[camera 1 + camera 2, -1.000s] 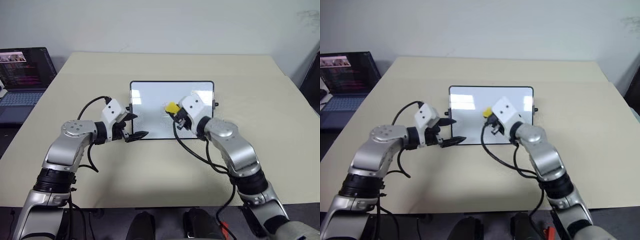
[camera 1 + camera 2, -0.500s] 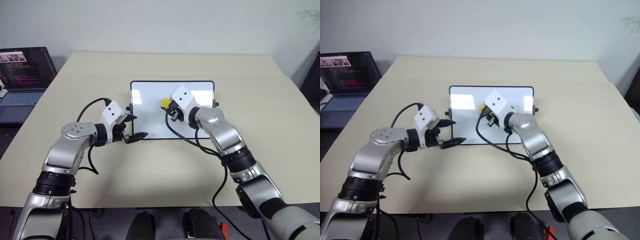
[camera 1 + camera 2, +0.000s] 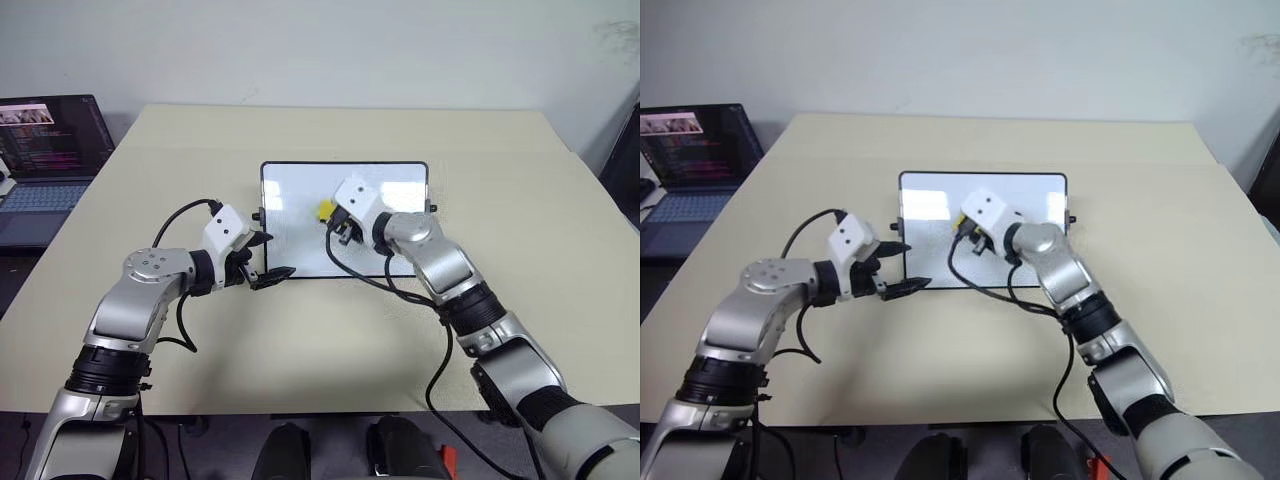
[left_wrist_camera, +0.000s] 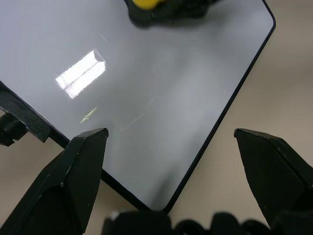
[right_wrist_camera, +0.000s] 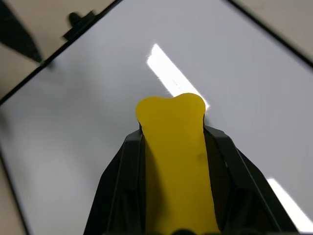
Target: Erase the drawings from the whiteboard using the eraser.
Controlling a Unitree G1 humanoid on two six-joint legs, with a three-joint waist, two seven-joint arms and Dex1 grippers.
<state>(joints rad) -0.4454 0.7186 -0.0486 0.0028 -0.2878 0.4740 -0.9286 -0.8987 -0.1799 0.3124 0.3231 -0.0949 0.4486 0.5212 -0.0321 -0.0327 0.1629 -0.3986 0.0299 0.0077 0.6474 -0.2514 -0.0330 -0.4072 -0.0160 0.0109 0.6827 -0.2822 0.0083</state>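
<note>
A: Whiteboard [image 3: 300, 215]: what finish?
B: Glossy, smooth white panel mirroring ceiling lights; thin black frame, seemingly plastic.
A: Eraser [image 5: 177, 161]?
B: Matt yellow block, soft-looking.
A: Desk [image 3: 520, 180]?
B: Matt, smooth beige top.

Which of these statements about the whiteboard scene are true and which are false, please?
1. The right gripper is shut on the eraser. True.
2. The eraser lies loose on the table. False: it is clamped between the right gripper's fingers, at the whiteboard.
3. The left gripper is open at the whiteboard's lower left corner. True.
4. The laptop sits to the robot's right. False: it is off the table's left side.
5. The whiteboard stands upright against the wall. False: it stands upright on the table, away from the wall.
</note>
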